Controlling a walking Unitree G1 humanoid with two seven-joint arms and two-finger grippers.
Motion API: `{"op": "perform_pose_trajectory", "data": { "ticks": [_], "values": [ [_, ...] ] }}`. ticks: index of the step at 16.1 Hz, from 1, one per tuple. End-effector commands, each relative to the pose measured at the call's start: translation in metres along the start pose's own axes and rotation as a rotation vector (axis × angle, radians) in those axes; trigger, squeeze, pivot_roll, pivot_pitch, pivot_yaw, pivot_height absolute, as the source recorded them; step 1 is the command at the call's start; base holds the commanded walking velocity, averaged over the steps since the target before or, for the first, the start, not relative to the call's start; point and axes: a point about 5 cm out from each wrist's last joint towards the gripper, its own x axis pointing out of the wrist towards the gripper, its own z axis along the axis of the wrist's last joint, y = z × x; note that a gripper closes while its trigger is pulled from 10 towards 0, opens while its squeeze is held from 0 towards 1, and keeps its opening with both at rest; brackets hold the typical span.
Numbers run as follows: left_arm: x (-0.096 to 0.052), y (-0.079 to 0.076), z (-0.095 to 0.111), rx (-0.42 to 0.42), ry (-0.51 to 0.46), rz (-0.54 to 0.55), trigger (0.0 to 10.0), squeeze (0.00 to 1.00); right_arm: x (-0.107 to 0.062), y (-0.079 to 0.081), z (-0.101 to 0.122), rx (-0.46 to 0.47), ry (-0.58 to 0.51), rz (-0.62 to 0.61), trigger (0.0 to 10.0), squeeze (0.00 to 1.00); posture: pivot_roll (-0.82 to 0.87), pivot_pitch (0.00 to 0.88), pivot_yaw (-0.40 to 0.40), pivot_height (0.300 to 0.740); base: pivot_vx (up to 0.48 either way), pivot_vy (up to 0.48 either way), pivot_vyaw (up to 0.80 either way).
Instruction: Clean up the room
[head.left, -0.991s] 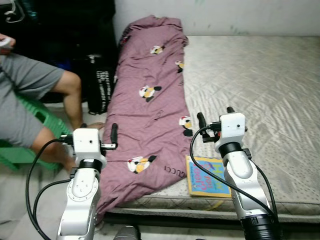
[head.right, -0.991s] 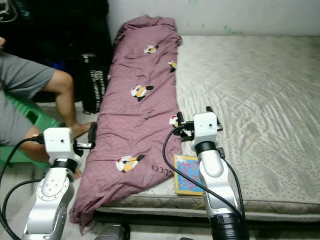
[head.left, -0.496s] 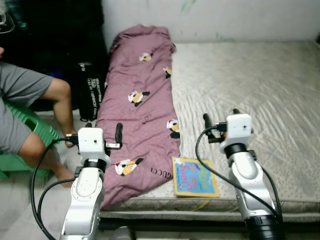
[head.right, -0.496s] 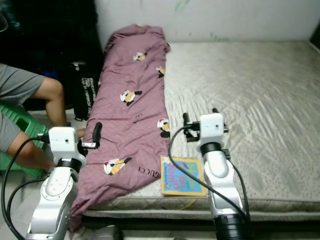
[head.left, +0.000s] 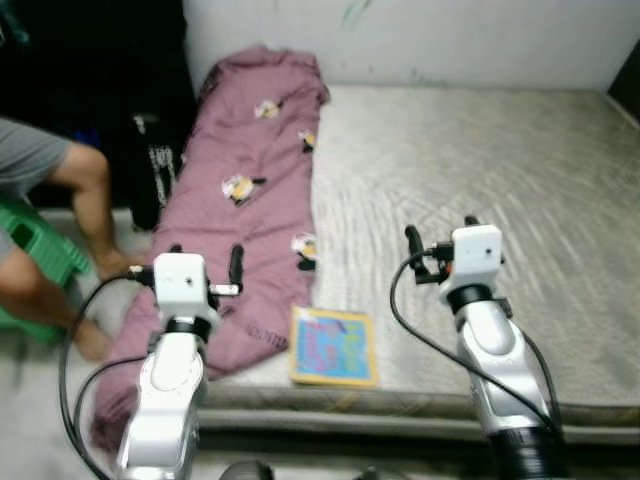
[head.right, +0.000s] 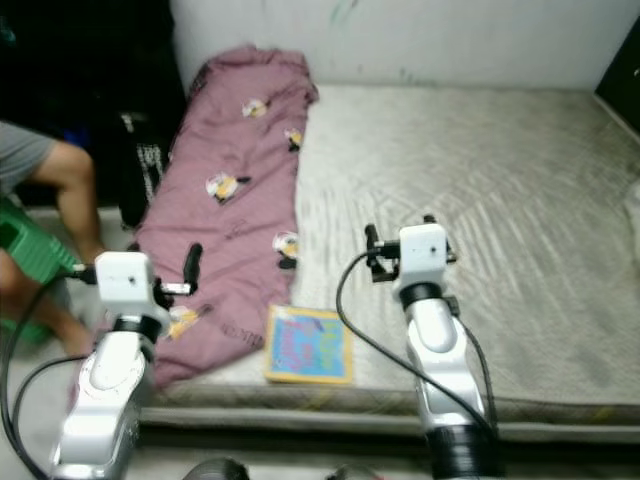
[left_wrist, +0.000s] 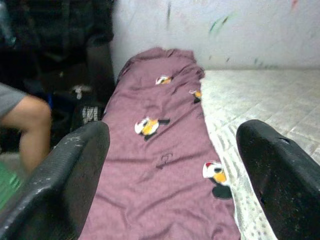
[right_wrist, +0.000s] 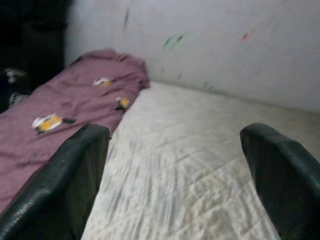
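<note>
Two grippers spread above the mattress edge

We hold our left gripper (head.left: 205, 268) and right gripper (head.left: 438, 243) empty, fingers wide apart. A purple blanket (head.left: 235, 190) runs along the mattress's (head.left: 480, 160) left edge; a picture book (head.left: 333, 346) lies at its front edge. A person's leg (head.left: 85, 200) is beside it.
</note>
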Motion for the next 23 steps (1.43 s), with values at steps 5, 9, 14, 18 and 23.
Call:
{"op": "perform_pose_trajectory", "data": {
  "ticks": [5, 9, 14, 18, 23],
  "values": [
    [0.001, 0.001, 0.002, 0.002, -0.008, 0.007, 10.0, 0.0, 0.002, 0.001, 0.003, 0.023, -0.009, 0.009, 10.0, 0.0, -0.02, 0.048, -0.005, 0.74, 0.0, -0.348, 0.0],
    [0.001, 0.002, 0.003, 0.002, -0.008, 0.005, 10.0, 0.0, 0.002, 0.001, 0.003, 0.019, -0.01, 0.007, 10.0, 0.0, -0.02, 0.05, -0.003, 0.74, 0.0, -0.341, 0.0],
    [0.001, 0.001, 0.003, -0.013, -0.015, 0.003, 10.0, 0.0, 0.001, 0.0, 0.002, 0.019, -0.004, 0.006, 10.0, 0.0, -0.02, 0.051, -0.003, 0.74, 0.0, 0.0, 0.0],
    [0.002, 0.001, 0.003, -0.014, -0.015, 0.009, 10.0, 0.0, 0.002, -0.004, 0.004, 0.028, -0.016, -0.006, 10.0, 0.0, -0.02, 0.053, -0.005, 0.74, 0.0, 0.0, 0.0],
    [-0.007, 0.015, 0.001, -0.03, -0.003, 0.119, 10.0, 0.0, 0.007, 0.009, 0.0, 0.037, -0.001, 0.051, 10.0, 0.0, 0.03, 0.043, -0.053, 0.74, 0.0, 0.0, 0.0]
  ]
}}
